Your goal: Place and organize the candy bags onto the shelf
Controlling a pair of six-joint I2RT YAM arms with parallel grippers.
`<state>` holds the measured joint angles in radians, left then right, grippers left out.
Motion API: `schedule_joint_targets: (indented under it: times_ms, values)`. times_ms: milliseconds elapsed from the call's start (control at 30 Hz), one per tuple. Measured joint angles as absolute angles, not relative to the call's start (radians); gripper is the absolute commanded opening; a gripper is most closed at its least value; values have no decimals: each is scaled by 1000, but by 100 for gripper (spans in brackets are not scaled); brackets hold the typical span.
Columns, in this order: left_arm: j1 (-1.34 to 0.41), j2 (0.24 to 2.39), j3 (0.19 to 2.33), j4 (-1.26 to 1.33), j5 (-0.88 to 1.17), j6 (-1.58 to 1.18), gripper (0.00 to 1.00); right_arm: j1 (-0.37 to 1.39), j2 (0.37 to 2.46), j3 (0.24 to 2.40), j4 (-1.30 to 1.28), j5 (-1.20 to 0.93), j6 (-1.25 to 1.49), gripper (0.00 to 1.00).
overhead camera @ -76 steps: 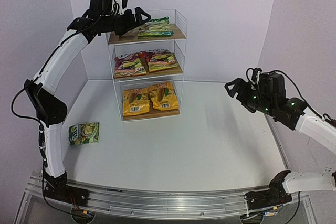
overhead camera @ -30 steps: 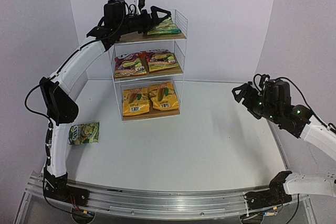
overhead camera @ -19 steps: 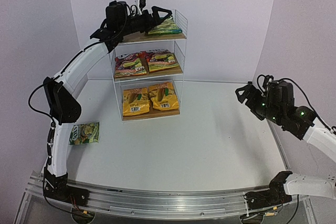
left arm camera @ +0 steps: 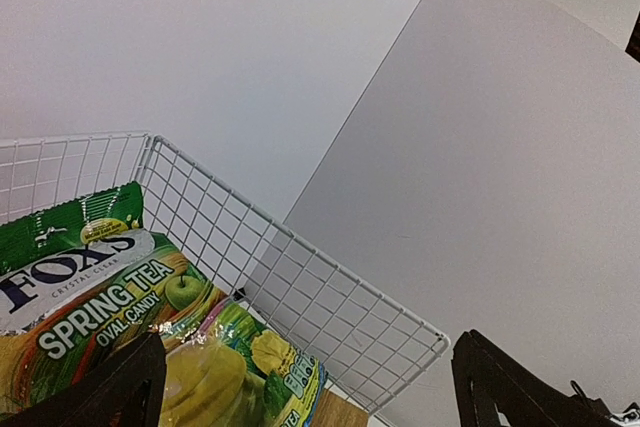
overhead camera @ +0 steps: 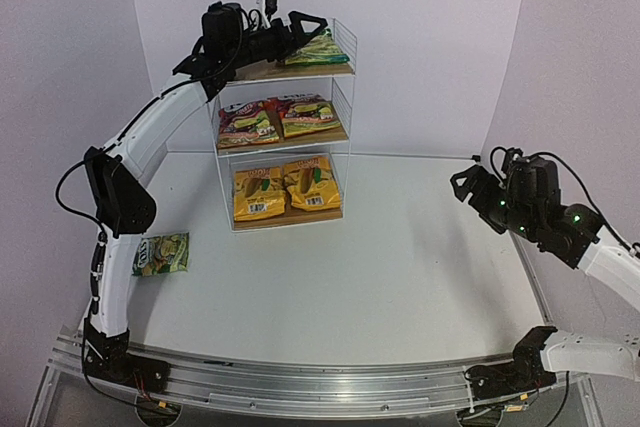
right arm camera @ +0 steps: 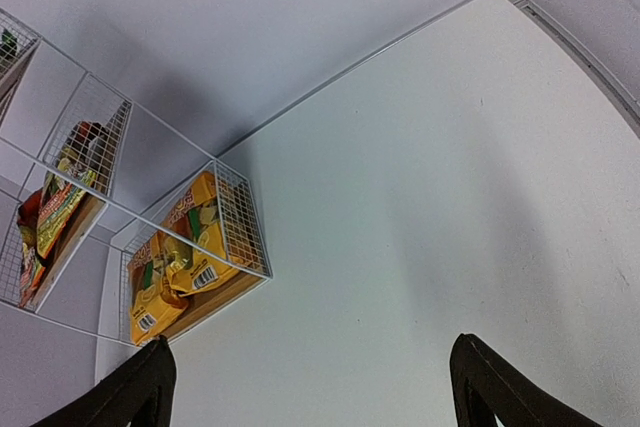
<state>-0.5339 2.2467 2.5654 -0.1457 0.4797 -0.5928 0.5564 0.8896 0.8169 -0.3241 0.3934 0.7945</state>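
From above: left gripper [overhead camera: 308, 27] up at the top tier of the shelf [overhead camera: 345, 42], fingers spread wide, gripping nothing. Just beyond it on the top board, one green bag [overhead camera: 322, 50], lying toward the right wire wall. On the middle board, two red-magenta bags [overhead camera: 247, 121] side by side; on the bottom board, two yellow-orange bags [overhead camera: 260, 194], likewise side by side. Down on the table [overhead camera: 400, 277], left of the shelf and well apart from it, a second green bag [overhead camera: 160, 253] lying flat. Right gripper [overhead camera: 472, 185] hovering over the table's right side, far from the shelf, pointing toward it. In the left wrist view: two dark fingers [left arm camera: 110, 397] far apart at the bottom corners, clasping nothing; between them the green bag with FOX'S SPRING TEA lettering, flat on the wooden board against the white wire corner, its lower edge touching or just beside the finger at lower left, cannot tell which. In the right wrist view: fingers [right arm camera: 500, 387] splayed, nothing between them; beyond, bare table, and farther off the shelf with the yellow-orange bags in its bottom tier.
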Motion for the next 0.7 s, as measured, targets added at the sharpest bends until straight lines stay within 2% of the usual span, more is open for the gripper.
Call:
schedule_joint_targets:
  times_ms: [433, 567, 700]
  values:
    - [-550, 2120, 2512, -323, 481, -532, 100, 556, 986, 817, -327, 378, 794, 93]
    - [-638, 2025, 2441, -383, 451, -457, 100, 556, 986, 819, -330, 377, 791, 93]
    - [-788, 1864, 2245, -412, 418, -401, 100, 556, 986, 819, -331, 378, 784, 93]
